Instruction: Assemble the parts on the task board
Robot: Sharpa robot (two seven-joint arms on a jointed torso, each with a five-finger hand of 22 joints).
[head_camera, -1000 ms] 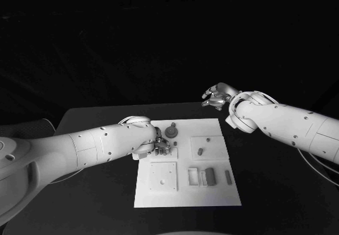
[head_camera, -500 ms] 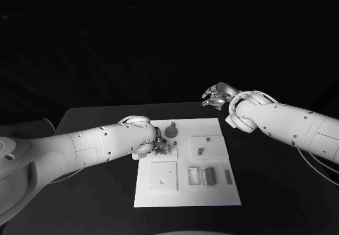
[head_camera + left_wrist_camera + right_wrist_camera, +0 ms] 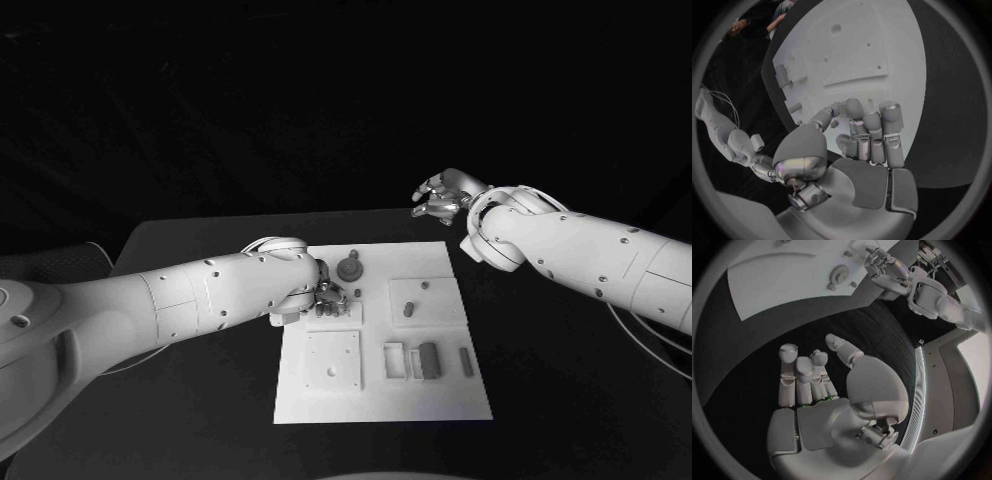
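Change: nothing is moving since a second ago.
Left hand (image 3: pixel 329 298): fingers curling low over the task board (image 3: pixel 378 400); grasp unclear.
Right hand (image 3: pixel 443 195): hovering beyond the board, loosely spread, carrying nothing.
Parts (image 3: pixel 427 356): lying on board.

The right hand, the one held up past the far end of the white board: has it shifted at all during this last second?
No. The right hand sits at the same spot beyond the far right corner of the task board as before, raised off the table and holding nothing.
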